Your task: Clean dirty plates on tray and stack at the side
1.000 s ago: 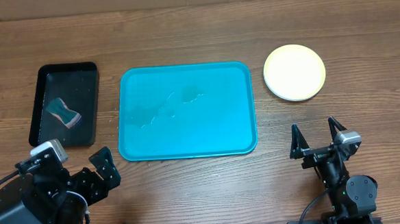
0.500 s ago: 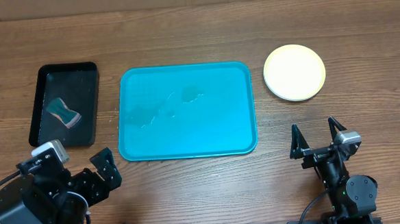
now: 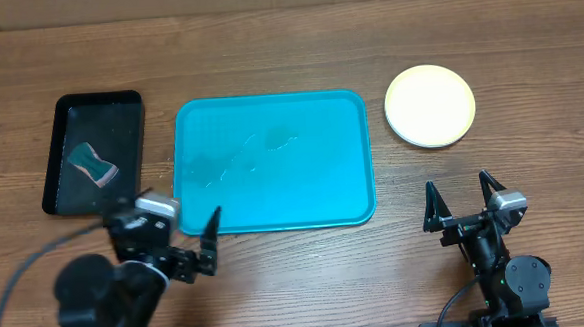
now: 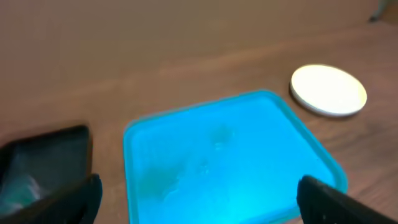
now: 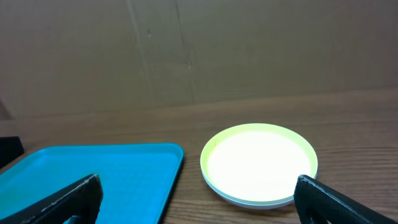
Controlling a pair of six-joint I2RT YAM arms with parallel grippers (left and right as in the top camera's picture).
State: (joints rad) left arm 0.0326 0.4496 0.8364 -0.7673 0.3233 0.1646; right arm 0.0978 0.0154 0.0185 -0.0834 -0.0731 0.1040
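Teal tray [image 3: 272,165] sits mid-table with faint streaks on its floor. A plate sits on the wood to its right, just beyond the right claw [image 3: 457,185]. Left claw [image 3: 180,231] is at the tray's near-left corner. Both claws are spread wide, holding nothing.

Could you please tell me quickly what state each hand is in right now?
Left hand: open, holding nothing.
Right hand: open, holding nothing.
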